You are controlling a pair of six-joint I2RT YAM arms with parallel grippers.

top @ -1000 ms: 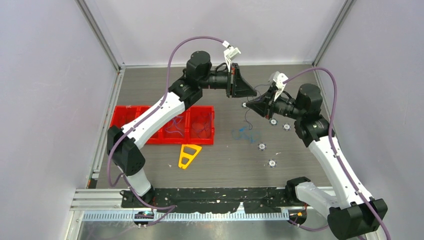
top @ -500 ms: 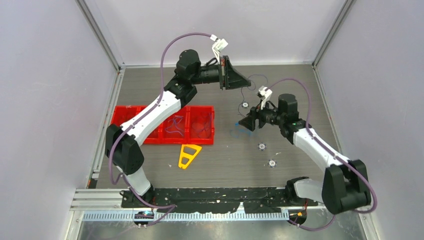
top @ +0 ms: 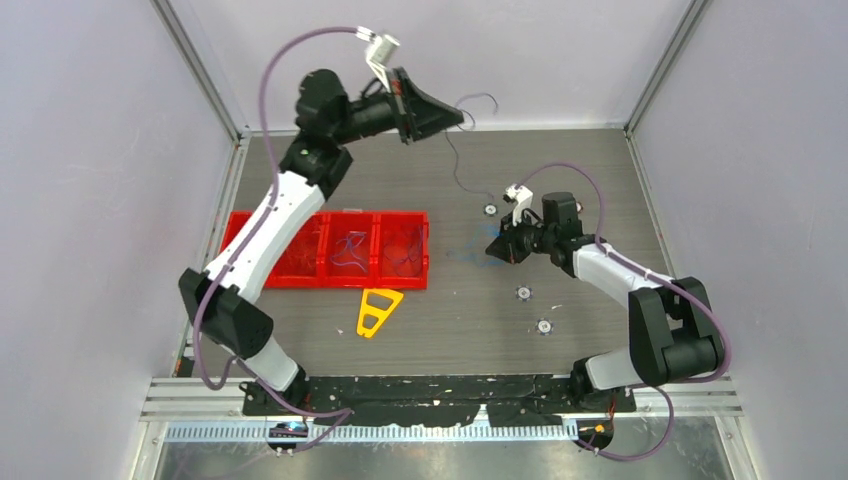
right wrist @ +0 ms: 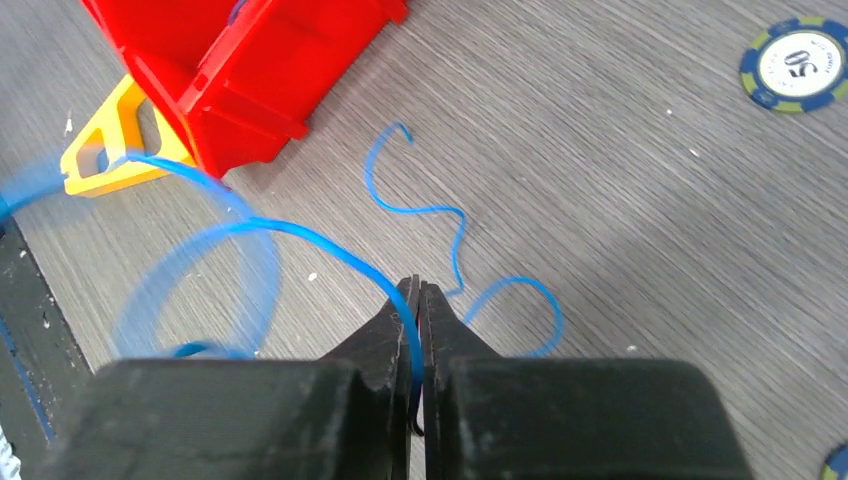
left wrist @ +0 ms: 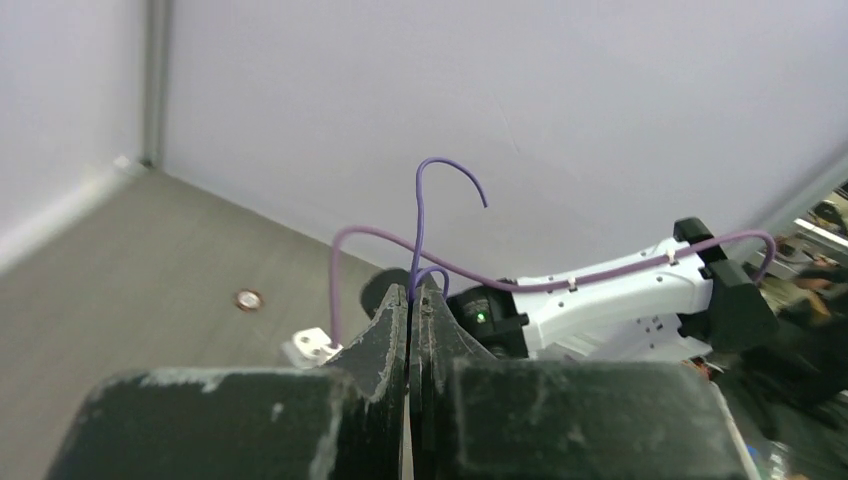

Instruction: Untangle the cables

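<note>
Top external: red bin [top: 262,222] on the left of the table [top: 600,170], yellow triangle [top: 378,309] just near of it. Left hand [top: 458,119] is up by the far wall, fingers pinched tight on a violet cable [left wrist: 417,220] whose tail curls above the tips. Right hand [top: 492,248] is low, clamped on a blue cable [right wrist: 300,232] that loops on the table just right of the bin. Chips [top: 523,293] lie near-right of that hand.

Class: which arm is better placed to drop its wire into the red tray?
Likely left: the left gripper holds a thin bluish-purple wire lifted high, red plastic tray on its side. The right gripper clamps a thin blue wire down low.
</note>
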